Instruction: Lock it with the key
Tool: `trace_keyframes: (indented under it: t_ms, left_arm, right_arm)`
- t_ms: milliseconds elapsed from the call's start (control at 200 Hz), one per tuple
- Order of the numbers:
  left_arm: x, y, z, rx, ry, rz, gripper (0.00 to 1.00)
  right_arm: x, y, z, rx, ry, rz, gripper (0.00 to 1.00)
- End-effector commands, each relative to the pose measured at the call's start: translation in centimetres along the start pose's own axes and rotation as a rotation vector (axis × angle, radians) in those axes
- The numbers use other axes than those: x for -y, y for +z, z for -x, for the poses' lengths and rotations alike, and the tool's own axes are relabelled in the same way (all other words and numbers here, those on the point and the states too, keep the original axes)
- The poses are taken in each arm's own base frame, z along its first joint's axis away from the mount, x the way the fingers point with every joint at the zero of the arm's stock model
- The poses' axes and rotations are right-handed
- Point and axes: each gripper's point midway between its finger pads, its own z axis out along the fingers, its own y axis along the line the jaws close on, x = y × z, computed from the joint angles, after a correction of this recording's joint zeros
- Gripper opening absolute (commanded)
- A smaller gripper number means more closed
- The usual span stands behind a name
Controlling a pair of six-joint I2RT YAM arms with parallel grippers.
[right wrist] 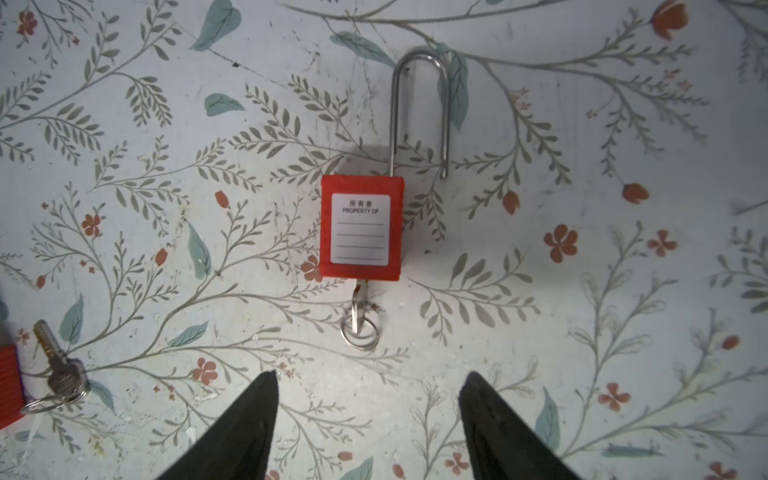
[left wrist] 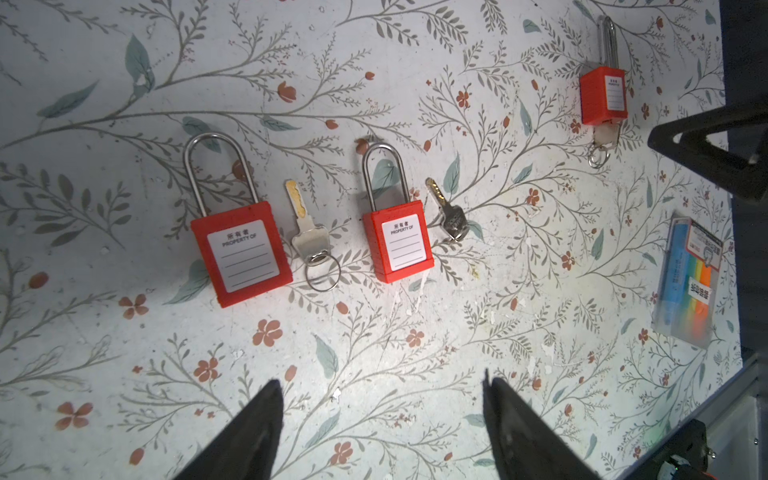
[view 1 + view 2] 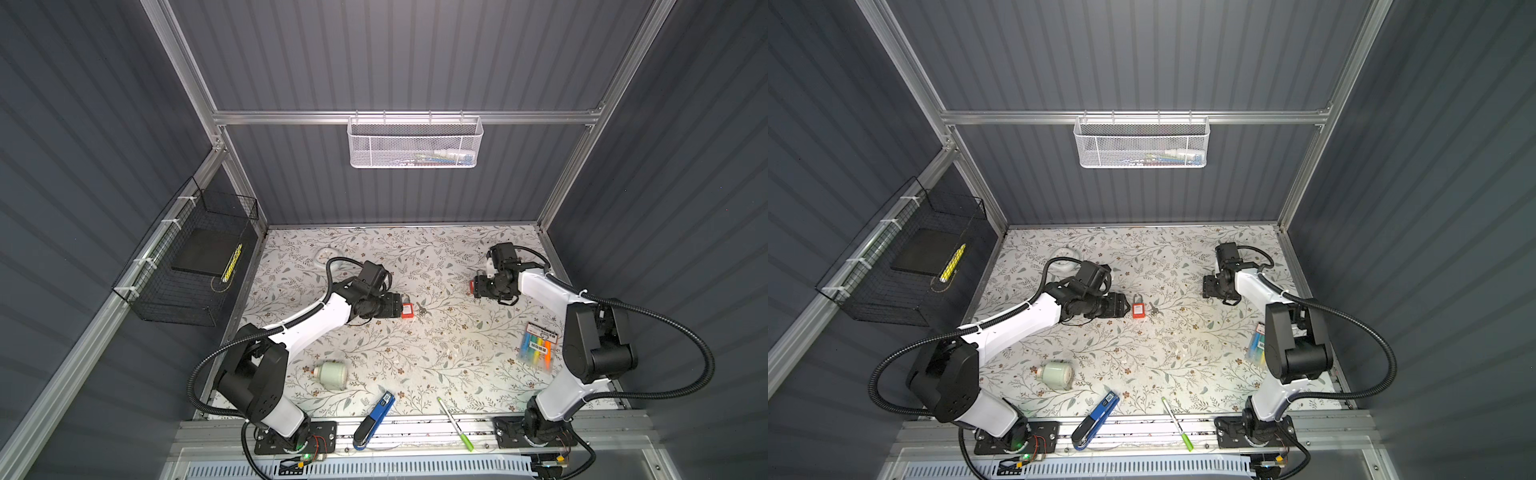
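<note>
Far right on the bench (image 3: 415,357), the lock (image 1: 360,228) lies flat under your right claw (image 1: 370,374), key (image 1: 357,307) seated for turning, shackle sprung. Both claws gape empty; your left claw (image 2: 382,378) hovers by a spare lock (image 2: 397,245).

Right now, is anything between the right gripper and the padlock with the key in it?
Nothing visible does. In the right wrist view, only bare table lies between the open right gripper and the padlock; its inserted key points toward the gripper.
</note>
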Motion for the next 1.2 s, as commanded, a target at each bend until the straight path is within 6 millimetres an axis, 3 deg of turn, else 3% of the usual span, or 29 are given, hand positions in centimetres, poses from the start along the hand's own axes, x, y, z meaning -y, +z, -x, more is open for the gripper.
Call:
trace_keyframes:
  t_ms: [0, 435, 1196]
  left_arm:
    - [0.2, 0.2, 0.0, -0.019, -0.012, -0.008, 0.78]
    - [0.5, 0.4, 0.3, -0.031, -0.007, -0.008, 0.78]
    - [1.0, 0.1, 0.8, -0.028, -0.002, -0.017, 0.78]
  right_arm:
    - [-0.4, 0.4, 0.6, -0.026, -0.046, 0.022, 0.7]
    - [0.0, 4.0, 2.6, -0.077, -0.068, 0.007, 0.62]
    - [0.2, 6.1, 1.6, -0.194, -0.103, -0.001, 0.41]
